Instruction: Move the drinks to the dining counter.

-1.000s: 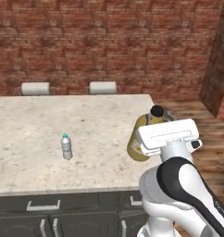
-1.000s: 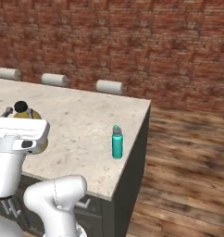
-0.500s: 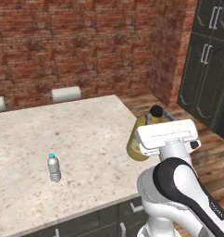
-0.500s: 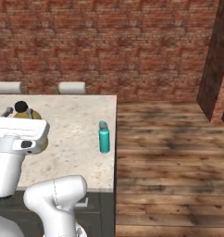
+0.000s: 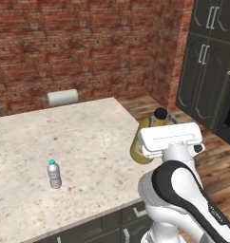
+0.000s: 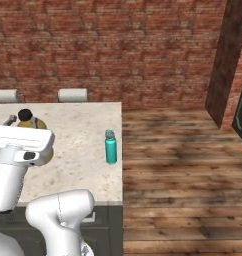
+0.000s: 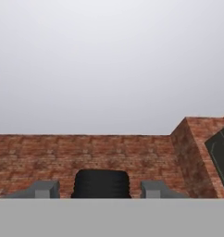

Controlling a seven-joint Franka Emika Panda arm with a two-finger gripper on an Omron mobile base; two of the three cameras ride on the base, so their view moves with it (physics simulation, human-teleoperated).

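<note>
My gripper point(image 5: 160, 121) is shut on the yellow-orange juice bottle point(image 5: 141, 144) just under its black cap point(image 5: 160, 113), holding it upright over the right end of the dining counter point(image 5: 93, 133). From the right base the same bottle point(image 6: 34, 123) shows behind my hand. In the hand view the ribbed black cap point(image 7: 101, 183) sits between my fingertips point(image 7: 43, 189). A small clear water bottle point(image 5: 53, 174) with a blue cap stands on the beige stone top. The teal bottle point(image 6: 110, 147) stands near the counter's right edge point(image 6: 118, 150).
Pale chair backs point(image 5: 63, 97) point(image 6: 73, 94) line the counter's far side, before a brick wall point(image 6: 108, 45). Dark tall cabinets point(image 5: 207, 61) stand at the right. Wooden floor point(image 6: 183, 165) lies open beyond the counter's right end.
The whole scene has slid left in both base views, so the base has moved. The cabinets have come into view. My hand still holds the juice bottle the same way.
</note>
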